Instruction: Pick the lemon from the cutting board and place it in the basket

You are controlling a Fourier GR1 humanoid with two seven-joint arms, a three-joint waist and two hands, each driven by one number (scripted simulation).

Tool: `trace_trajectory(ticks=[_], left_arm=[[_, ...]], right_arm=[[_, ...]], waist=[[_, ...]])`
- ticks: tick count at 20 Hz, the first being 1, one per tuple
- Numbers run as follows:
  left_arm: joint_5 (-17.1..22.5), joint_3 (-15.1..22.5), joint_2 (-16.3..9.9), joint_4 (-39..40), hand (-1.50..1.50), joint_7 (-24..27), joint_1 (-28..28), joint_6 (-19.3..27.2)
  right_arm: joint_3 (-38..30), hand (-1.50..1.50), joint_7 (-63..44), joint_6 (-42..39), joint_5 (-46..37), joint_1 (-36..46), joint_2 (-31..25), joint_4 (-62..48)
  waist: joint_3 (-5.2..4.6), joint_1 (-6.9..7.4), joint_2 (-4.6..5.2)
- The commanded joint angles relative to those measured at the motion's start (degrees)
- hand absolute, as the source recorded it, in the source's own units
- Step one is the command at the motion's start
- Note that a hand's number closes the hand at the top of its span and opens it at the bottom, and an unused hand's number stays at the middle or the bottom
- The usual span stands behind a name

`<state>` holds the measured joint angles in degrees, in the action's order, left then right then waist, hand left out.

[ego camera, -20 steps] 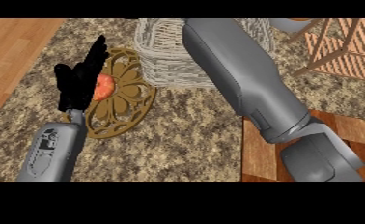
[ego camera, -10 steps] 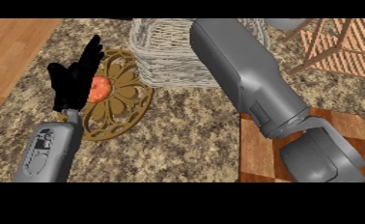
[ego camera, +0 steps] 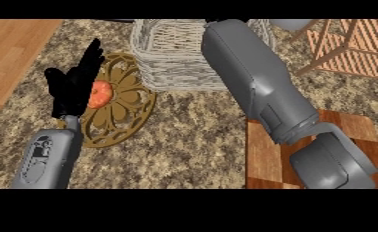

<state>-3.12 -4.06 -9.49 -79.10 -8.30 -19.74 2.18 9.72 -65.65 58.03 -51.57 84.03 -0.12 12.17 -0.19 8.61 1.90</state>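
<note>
- One fruit (ego camera: pixel 101 94), one basket (ego camera: pixel 173 51), one round board (ego camera: pixel 118 101) and two grey forearms show in the head view.
- The fruit, not the lemon in the task, looks orange-red and round; it lies on the carved brown board, near the board's middle and toward its left side.
- The board rests on the speckled counter (ego camera: pixel 184 136), close to the counter's left edge, where a strip of wood floor (ego camera: pixel 22 41) begins.
- The pale wicker basket stands just beside the board, toward the counter's far edge.
- The left hand (ego camera: pixel 74 88) is over the board's left rim, fingers straight and pointing up, thumb spread; it sits right against the fruit and hides part of it, holding nothing.
- The right forearm (ego camera: pixel 255 83) crosses the basket's right side and covers part of it; its hand is hidden, so I cannot tell its fingers.
- A dark wooden surface (ego camera: pixel 273 161) lies at the counter's near right corner, and an orange lattice piece (ego camera: pixel 343 43) at the far right.
</note>
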Motion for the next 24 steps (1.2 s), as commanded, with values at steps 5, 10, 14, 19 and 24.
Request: trace_trajectory(ticks=[5,10,14,19,24], left_arm=[[-0.3,-0.1,0.1,0.1,0.0,-0.4,-1.0,0.7],[0.0,0.0,0.5,-0.5,0.0,-0.2,0.3,0.6],[0.4,0.1,0.4,-1.7,0.0,-1.3,1.2,0.0],[0.5,-0.6,-0.5,-2.2,0.0,-2.2,0.0,-0.1],[-0.1,-0.3,-0.2,-1.0,0.0,0.5,2.0,0.0]], right_arm=[[11.0,1.5,0.1,-20.6,-9.9,3.7,0.1,-11.9],[13.2,1.5,-0.9,-27.9,-12.2,5.7,0.1,-12.1],[12.8,1.5,-1.5,-29.5,-11.8,7.0,0.1,-11.4],[10.6,1.5,-1.5,-31.6,-9.7,6.2,0.1,-11.7],[6.6,1.5,-0.2,-39.2,-5.6,5.6,0.1,-11.9]], waist=[[-0.2,-0.96,-0.13],[-0.12,-0.44,-0.1],[-0.04,-0.53,-0.14],[0.0,-0.86,0.1],[-0.03,-0.72,0.13]])
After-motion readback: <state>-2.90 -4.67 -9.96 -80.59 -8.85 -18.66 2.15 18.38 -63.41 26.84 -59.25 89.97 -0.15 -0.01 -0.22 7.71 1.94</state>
